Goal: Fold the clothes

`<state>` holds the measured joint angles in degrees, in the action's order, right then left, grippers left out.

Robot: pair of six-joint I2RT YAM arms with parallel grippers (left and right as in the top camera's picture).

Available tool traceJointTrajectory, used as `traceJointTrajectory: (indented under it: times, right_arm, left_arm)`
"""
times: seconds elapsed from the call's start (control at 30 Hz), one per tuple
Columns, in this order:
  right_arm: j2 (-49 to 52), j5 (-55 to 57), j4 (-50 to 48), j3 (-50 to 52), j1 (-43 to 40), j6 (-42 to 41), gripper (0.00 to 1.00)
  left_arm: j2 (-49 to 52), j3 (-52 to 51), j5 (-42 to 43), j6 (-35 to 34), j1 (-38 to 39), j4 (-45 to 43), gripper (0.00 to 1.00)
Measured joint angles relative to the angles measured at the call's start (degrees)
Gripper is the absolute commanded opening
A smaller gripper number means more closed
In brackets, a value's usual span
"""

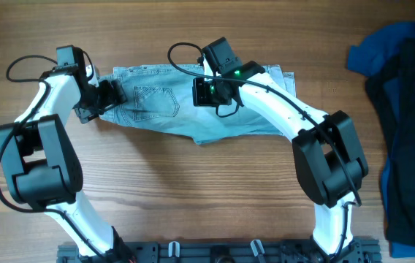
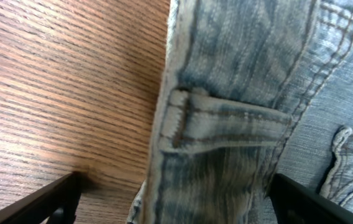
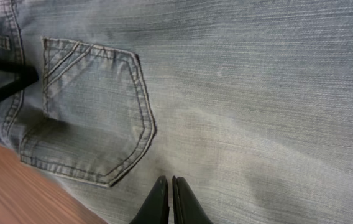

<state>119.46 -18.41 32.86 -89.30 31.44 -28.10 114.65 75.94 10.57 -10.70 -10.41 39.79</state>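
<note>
The clothes, a pair of light blue denim shorts (image 1: 164,109), lie flat across the back middle of the table. My left gripper (image 1: 109,98) is at their left end, over the waistband. In the left wrist view its jaws (image 2: 179,208) stand wide open, one finger (image 2: 46,202) over bare wood and the other over denim, with the waistband and a belt loop (image 2: 226,121) between them. My right gripper (image 1: 202,93) hovers low over the middle of the shorts. Its fingers (image 3: 170,200) are shut with nothing in them, just right of a stitched back pocket (image 3: 89,118).
A heap of royal-blue and black garments (image 1: 401,124) lies along the right edge of the wooden table (image 1: 193,197). The arm bases stand at the front edge.
</note>
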Motion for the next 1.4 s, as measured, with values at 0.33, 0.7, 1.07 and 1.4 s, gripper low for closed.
traceJointTrajectory:
  times: [0.33,0.7,1.07,1.4]
  right_arm:
    - [0.0,0.94,0.13,0.0,0.02,-0.2,0.04]
    - [0.63,2.97,-4.61,-0.11,1.16,-2.8,0.04]
    - [6.58,3.06,-4.22,-0.04,2.82,-9.73,0.04]
    - [6.56,0.92,-5.79,-0.07,1.38,-10.49,0.04]
  left_arm:
    - [2.45,1.77,1.86,1.18,0.63,-0.63,0.19]
    - [2.56,3.37,2.1,1.01,1.92,1.09,0.13]
    - [0.0,12.74,0.22,1.01,5.05,12.39,0.15]
    - [-14.01,19.89,0.39,1.03,5.6,13.81,0.2]
